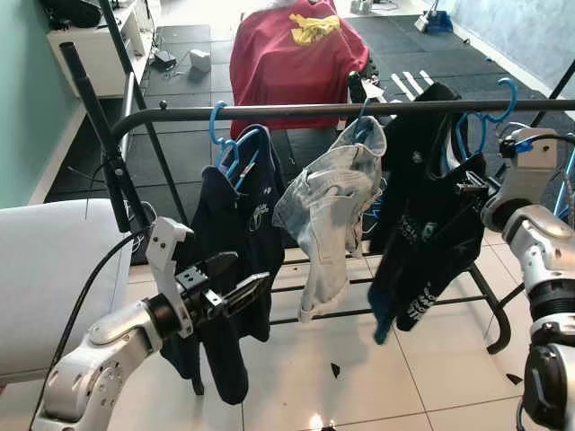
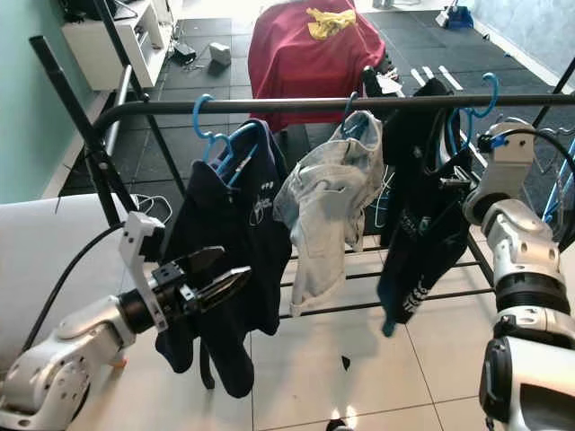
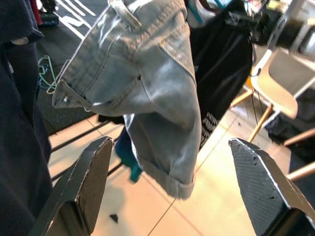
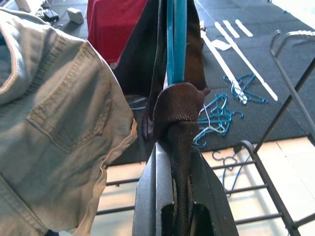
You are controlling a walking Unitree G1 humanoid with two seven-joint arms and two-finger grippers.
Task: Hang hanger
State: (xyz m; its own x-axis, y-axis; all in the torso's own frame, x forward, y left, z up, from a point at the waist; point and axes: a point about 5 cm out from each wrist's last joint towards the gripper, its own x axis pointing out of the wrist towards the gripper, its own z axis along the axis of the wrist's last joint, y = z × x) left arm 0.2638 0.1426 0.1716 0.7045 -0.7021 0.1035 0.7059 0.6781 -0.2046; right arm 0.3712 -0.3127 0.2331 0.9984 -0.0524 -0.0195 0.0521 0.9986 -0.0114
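Two garments hang on the rack (image 1: 359,109); right gripper (image 4: 173,162) clamps the black garment (image 1: 422,224), left gripper (image 1: 235,289) spread.

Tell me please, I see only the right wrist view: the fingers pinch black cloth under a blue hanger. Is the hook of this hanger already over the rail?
Observer: No. In the head views the hook of the blue hanger is still only held up at the rail, near its right end, and the black shirt hangs from it.
Operator: Where is the left gripper now?
Observer: The left gripper is low on the left, in front of a navy shirt that hangs on the rail. Its fingers are open and hold nothing.
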